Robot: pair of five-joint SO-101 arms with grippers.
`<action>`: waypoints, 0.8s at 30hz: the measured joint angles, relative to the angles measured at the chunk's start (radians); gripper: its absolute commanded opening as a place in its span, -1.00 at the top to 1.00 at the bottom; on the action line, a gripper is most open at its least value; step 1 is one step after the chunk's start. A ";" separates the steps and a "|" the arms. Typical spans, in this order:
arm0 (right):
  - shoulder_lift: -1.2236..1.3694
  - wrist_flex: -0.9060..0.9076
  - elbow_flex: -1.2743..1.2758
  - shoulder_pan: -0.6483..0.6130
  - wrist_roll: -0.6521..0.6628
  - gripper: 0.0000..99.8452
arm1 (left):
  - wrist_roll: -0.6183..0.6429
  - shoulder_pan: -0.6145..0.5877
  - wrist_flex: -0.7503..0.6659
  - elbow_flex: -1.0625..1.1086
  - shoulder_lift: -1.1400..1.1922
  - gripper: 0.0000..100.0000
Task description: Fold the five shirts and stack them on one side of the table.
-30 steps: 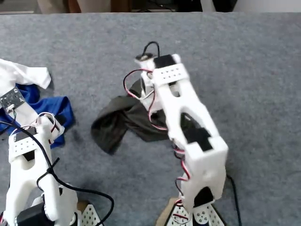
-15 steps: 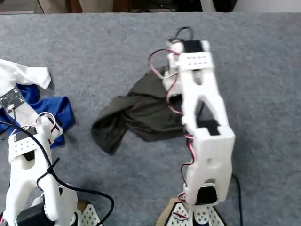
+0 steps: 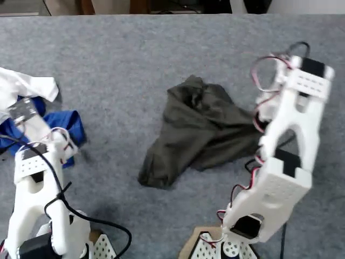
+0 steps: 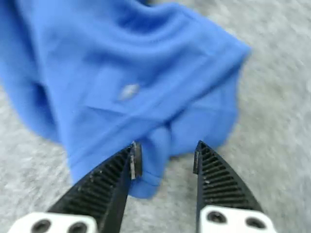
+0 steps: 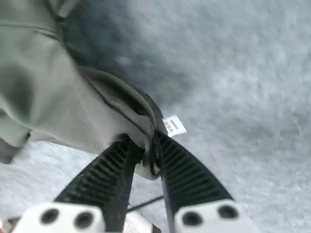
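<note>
No word, number or sign can be read. A white tag (image 5: 173,125) at the hem of the olive shirt (image 5: 58,97) carries dark print too small to make out. A pale mark (image 4: 129,91) on the blue shirt (image 4: 160,53) is blurred.

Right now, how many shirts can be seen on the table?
3: a white shirt at the table's left edge, a blue shirt beside it, an olive shirt mid-table in the right gripper. Others may be hidden.

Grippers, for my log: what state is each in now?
Left gripper: open, at the blue shirt.
Right gripper: shut on the olive shirt.
</note>
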 measured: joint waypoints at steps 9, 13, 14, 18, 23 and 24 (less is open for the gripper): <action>0.106 0.000 0.038 0.230 0.215 0.99 | 0.078 0.344 0.155 -0.106 0.000 0.46; 0.130 -0.005 0.038 0.327 0.285 0.98 | 0.144 0.482 0.167 -0.149 0.000 0.46; 0.135 -0.011 0.032 0.354 0.310 0.97 | 0.149 0.511 0.167 -0.150 0.000 0.46; 0.152 -0.021 -0.017 0.431 0.393 0.68 | 0.153 0.542 0.167 -0.150 0.000 0.46; 0.149 0.000 -0.101 0.430 0.410 0.39 | 0.153 0.519 0.167 -0.121 0.000 0.46; 0.144 0.000 -0.109 0.422 0.410 0.39 | 0.149 0.508 0.167 -0.112 0.000 0.46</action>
